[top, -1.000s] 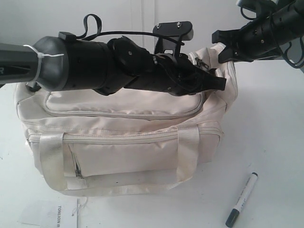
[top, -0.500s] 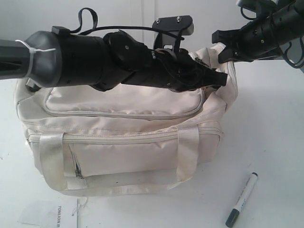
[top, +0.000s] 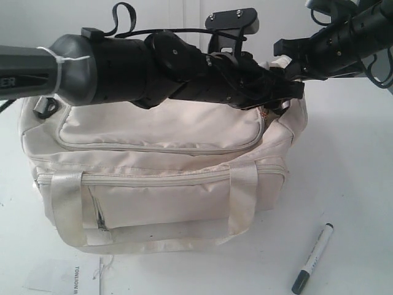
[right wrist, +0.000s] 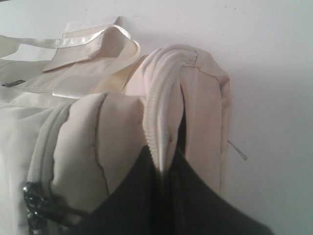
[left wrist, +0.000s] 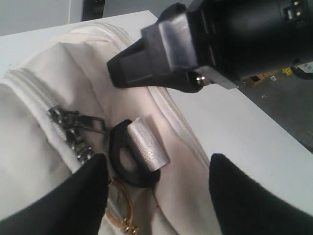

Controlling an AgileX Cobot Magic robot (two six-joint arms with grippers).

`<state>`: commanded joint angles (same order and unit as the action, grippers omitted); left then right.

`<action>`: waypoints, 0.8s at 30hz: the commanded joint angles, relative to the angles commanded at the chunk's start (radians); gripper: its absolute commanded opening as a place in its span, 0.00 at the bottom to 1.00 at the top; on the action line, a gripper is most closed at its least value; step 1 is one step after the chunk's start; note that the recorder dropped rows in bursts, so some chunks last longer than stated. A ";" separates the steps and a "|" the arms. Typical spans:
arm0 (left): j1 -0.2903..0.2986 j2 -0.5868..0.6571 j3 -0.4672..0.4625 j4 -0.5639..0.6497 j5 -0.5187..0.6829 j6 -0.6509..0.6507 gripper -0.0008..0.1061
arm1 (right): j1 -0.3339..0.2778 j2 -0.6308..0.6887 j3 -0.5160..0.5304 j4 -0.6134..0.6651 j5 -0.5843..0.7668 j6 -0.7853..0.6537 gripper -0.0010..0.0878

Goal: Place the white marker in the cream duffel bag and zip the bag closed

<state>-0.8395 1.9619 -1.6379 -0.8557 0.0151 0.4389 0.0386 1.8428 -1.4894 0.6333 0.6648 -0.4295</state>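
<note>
exterior view, bag: the cream duffel bag [top: 166,178] sits on the white table [top: 356,160]. Its front pocket zip is drawn across and its top flap lies flat, looking closed.
exterior view, marker: the white marker [top: 313,257] lies on the table off the bag's front right corner, apart from the bag and in neither claw.
exterior view, arms: the left claw [top: 290,95] reaches across the bag's top to its right end. The right claw [top: 287,64] meets that same end from the far side.
left wrist view, left claw: wide, with nothing between its fingers. Its tips stand either side of the black strap ring [left wrist: 122,161] and the ring's silvery webbing loop, and the zipper pulls [left wrist: 73,125] are just beside them.
left wrist view, right claw: opposite the left claw, down against the bag's end seam.
right wrist view, right claw: narrow, pinched on a fold of the bag's end fabric along the zipper track [right wrist: 156,112].
contents: the bag's inside is hidden in every view, so I cannot tell what it holds. The marker is not in it.
step in hand: opening the bag, by my reading, with the right claw steadying the end while the left claw lines up on the zip.
next move: the left claw needs to shift off the ring onto a zipper pull, close on it, and draw it along the curved track against the right claw's hold.
</note>
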 joint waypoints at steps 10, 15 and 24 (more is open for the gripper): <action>0.002 0.008 -0.009 0.004 0.020 0.001 0.48 | 0.000 0.000 0.000 0.000 0.000 0.000 0.01; 0.036 -0.026 -0.009 0.060 0.082 0.006 0.48 | 0.000 0.000 0.000 0.000 0.000 0.000 0.01; 0.061 -0.048 -0.009 0.276 0.218 -0.091 0.47 | 0.000 0.000 0.000 0.000 -0.002 0.000 0.01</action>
<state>-0.7788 1.9137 -1.6472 -0.5801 0.2333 0.3474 0.0386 1.8428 -1.4894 0.6334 0.6629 -0.4295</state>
